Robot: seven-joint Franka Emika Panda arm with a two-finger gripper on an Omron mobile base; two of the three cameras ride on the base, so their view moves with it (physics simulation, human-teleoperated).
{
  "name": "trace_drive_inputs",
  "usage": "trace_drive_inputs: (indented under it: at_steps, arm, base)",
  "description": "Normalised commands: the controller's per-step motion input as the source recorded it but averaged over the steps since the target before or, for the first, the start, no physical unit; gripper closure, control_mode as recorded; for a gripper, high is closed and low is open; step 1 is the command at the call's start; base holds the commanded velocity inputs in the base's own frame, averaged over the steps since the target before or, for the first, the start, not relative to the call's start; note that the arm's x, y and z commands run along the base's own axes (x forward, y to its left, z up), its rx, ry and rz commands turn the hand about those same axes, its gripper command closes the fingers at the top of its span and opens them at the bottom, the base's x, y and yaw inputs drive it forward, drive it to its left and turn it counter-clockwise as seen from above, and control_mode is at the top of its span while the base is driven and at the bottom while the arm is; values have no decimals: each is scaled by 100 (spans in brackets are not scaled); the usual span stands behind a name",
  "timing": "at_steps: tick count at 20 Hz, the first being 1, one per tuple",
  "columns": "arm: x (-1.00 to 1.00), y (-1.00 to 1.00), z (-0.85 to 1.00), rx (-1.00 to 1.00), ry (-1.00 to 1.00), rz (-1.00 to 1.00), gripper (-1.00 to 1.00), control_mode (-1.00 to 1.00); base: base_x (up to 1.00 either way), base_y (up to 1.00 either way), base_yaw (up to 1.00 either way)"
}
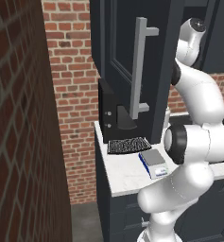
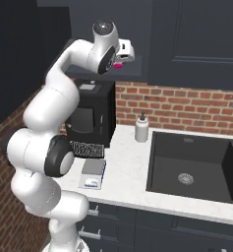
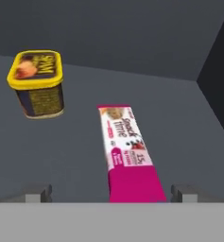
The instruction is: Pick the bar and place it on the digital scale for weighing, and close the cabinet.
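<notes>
With the cabinet (image 1: 127, 61) door swung open, the gripper (image 3: 106, 194) is held over the bar (image 3: 127, 153) lying on its shelf, jaws spread wide to straddle it, beside a tin (image 3: 37, 82).

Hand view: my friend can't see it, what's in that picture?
A pink and white snack bar lies flat on a dark grey cabinet shelf, between the open jaws' tips. A yellow-lidded meat can stands apart, further back on the left.
</notes>
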Motion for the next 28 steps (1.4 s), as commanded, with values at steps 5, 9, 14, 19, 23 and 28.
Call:
trace_drive_inputs:
  at_steps: [5, 9, 14, 19, 23, 28]
  arm:
    - [23, 0, -4, 0, 1, 1, -100, -100]
    - [21, 0, -6, 0, 1, 0, -100, -100]
    - [22, -2, -8, 0, 5, 1, -100, -100]
    - [23, 0, -19, 0, 7, 2, -100, -100]
    - [22, -2, -22, 0, 9, 3, -100, -100]
    - [24, -6, -23, 0, 8, 5, 100, -100]
  base:
    - [0, 0, 0]
    - [0, 0, 0]
    - [0, 0, 0]
    - [0, 0, 0]
    - [0, 0, 0]
    - [0, 0, 0]
